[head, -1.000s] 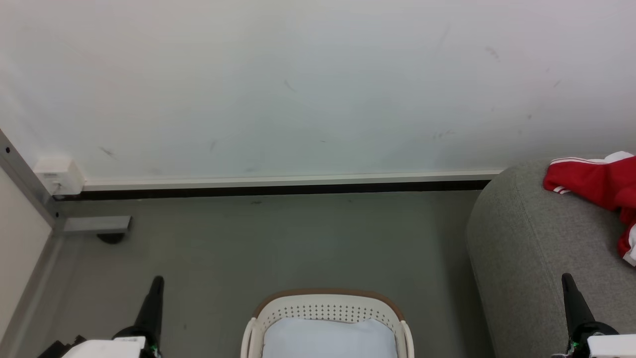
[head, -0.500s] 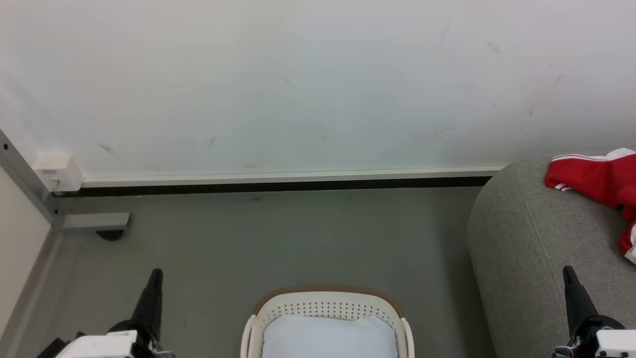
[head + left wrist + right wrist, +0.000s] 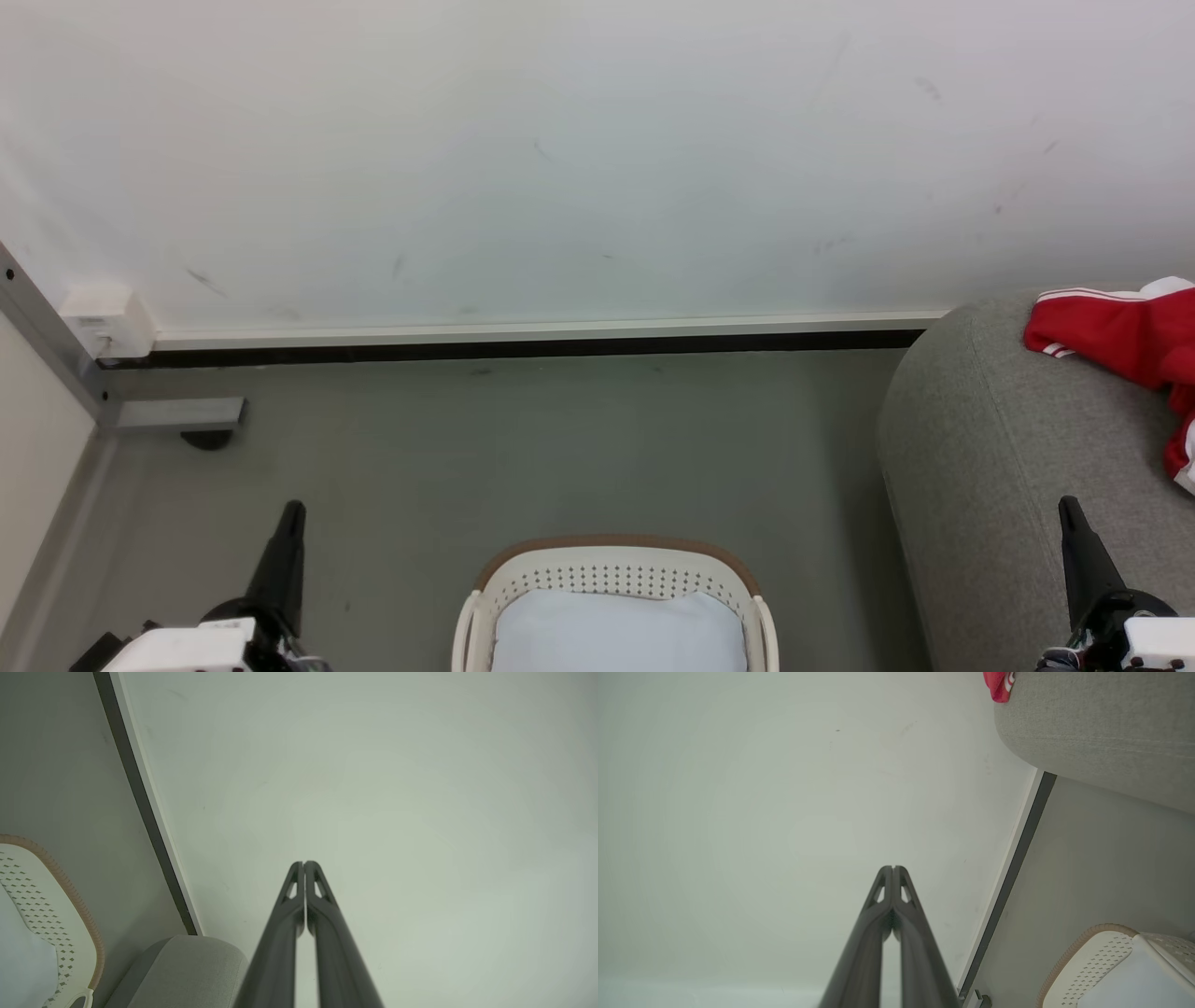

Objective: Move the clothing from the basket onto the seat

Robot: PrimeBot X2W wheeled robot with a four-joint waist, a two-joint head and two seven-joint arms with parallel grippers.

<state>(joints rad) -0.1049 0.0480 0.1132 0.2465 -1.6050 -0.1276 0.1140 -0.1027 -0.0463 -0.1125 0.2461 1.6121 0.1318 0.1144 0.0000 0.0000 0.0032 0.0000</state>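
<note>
Left fingers point(image 3: 282, 560) and right fingers point(image 3: 1081, 560), pressed together, flank basket point(image 3: 611, 543) rim.

Looks like a plain indoor test room dressed up as a bit of home, tbh. Bare scuffed white wall point(image 3: 597, 159) straight ahead of the left gripper point(image 3: 293, 511) and right gripper point(image 3: 1067, 506), with a dark skirting strip point(image 3: 523, 353) along its foot and a smooth grey floor point(image 3: 560, 448). Out left of the left gripper there's a bolted metal frame post point(image 3: 47, 336) with a small white box point(image 3: 107, 322). Homey bits: a grey upholstered seat point(image 3: 980, 448) by the right gripper and a laundry basket point(image 3: 611, 581) between the two.
</note>
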